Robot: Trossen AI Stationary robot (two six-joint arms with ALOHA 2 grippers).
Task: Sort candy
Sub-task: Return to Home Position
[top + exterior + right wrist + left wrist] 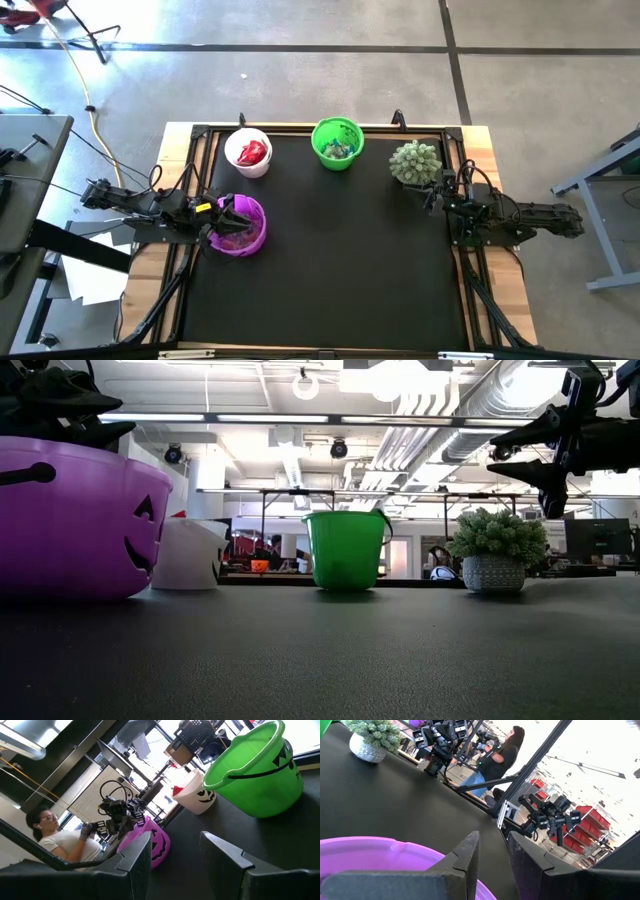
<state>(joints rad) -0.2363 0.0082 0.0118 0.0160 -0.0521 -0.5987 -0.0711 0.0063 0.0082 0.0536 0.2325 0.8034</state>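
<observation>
Three pumpkin-faced cups stand on the black mat (pixel 330 260). The white cup (pixel 248 153) at the far left holds red candy (pixel 253 152). The green cup (pixel 337 143) at the far middle holds silvery-blue candy (pixel 339 150). Over the purple cup (pixel 242 228) at the left edge my left gripper (pixel 492 837) hovers level and open, with nothing between its fingers. It hides part of the inside of that cup. At the right edge, beside the plant, my right gripper (pixel 175 837) is raised, level and open, and holds nothing.
A spiky pale-green plant in a speckled pot (pixel 415 162) stands at the far right, just beyond my right gripper (pixel 432 195). The mat's middle and near half lie bare. Beyond the table, a person (pixel 500 755) and other robot arms (pixel 550 817) show.
</observation>
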